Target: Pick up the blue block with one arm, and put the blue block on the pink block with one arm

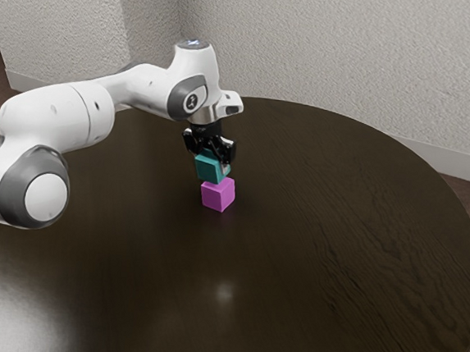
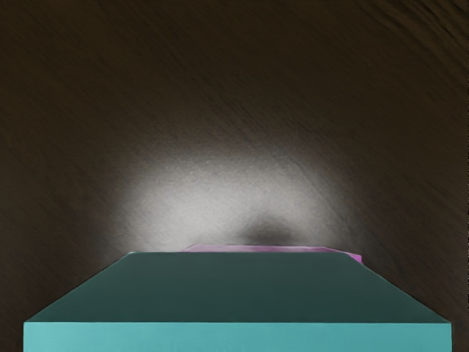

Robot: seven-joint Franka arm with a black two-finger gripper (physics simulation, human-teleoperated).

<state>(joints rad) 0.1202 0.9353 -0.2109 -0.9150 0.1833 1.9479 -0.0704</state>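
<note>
A teal-blue block (image 1: pixel 208 169) is held between the fingers of my black gripper (image 1: pixel 210 154), which is shut on it near the middle of the dark round table (image 1: pixel 337 234). The pink block (image 1: pixel 218 195) sits on the table directly beneath it, and the blue block's underside rests on or just above the pink block's top, offset slightly toward the exterior view's left. In the wrist view the blue block (image 2: pixel 234 301) looms large under my hand, with a thin strip of the pink block (image 2: pixel 278 249) peeking out beyond it.
The dark wooden table stretches wide around the blocks, its curved edge (image 1: pixel 468 238) at the exterior view's right. A textured white wall (image 1: pixel 353 46) stands behind it. My white arm (image 1: pixel 74 129) comes in from the exterior view's left.
</note>
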